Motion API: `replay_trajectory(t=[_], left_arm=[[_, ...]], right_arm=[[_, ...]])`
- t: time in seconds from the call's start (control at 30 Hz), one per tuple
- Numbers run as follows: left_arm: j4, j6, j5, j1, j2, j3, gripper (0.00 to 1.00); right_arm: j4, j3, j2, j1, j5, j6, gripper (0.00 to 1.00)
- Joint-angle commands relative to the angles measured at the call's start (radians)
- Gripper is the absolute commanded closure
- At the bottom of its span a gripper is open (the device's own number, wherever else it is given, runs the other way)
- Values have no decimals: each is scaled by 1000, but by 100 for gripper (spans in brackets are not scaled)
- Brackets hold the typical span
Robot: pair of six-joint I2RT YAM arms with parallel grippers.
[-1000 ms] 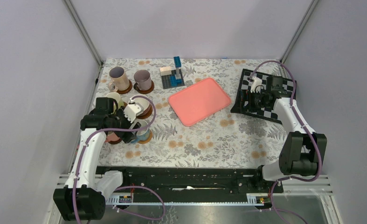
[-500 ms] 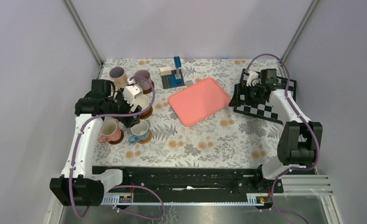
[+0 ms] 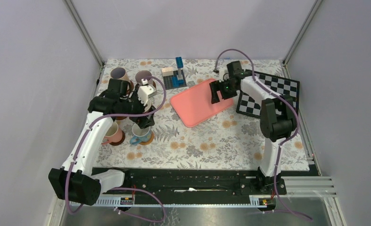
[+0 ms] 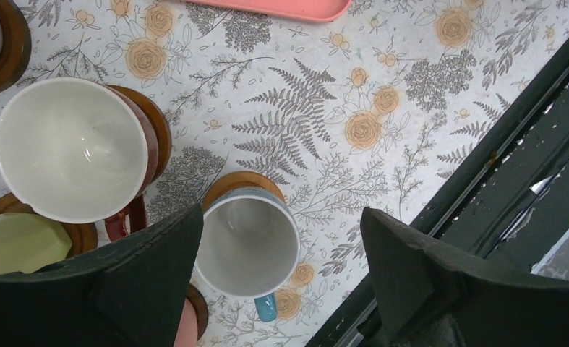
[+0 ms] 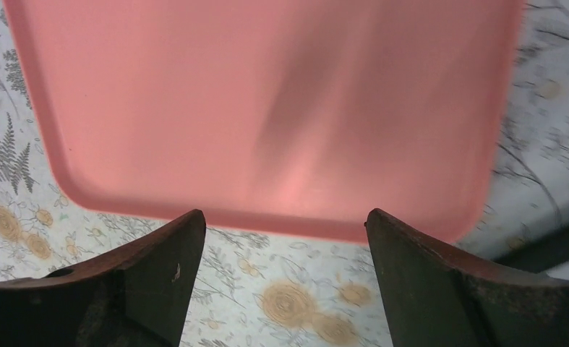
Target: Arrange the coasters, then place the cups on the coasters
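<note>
Pale pink (image 3: 118, 74) and mauve (image 3: 143, 77) cups stand on dark coasters at the far left. Nearer are the salmon pink cup (image 3: 111, 133) and the light blue cup (image 3: 140, 133). My left gripper (image 3: 144, 121) hovers open above this group. In its wrist view the light blue cup (image 4: 246, 244) sits on an orange-brown coaster (image 4: 242, 181), the wide white cup (image 4: 70, 148) on a dark coaster (image 4: 159, 129), with the yellow cup (image 4: 12, 243) beside it. The left gripper (image 4: 281, 217) holds nothing. My right gripper (image 3: 215, 96) (image 5: 283, 217) is open and empty over the pink tray's edge.
The pink tray (image 3: 200, 104) (image 5: 267, 108) lies mid-table. A black-and-white checkerboard (image 3: 270, 92) lies flat at the far right. A small blue and black block toy (image 3: 176, 73) stands at the back. The black rail (image 4: 498, 181) runs along the near table edge.
My left gripper lifted off the cups and moved toward the back, opening wider. The right arm swung left from the checkerboard to the tray, and the board now lies flat.
</note>
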Motion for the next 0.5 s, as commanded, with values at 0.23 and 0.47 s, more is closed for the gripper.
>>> replay_trajectory(t=[0.23, 0.47], left_arm=[[147, -246, 70, 24, 28, 42, 10], [142, -304, 125, 73, 38, 94, 10]], right_arm=[[-5, 225, 154, 300, 30, 43, 14], [-51, 338, 248, 414, 57, 3, 24]])
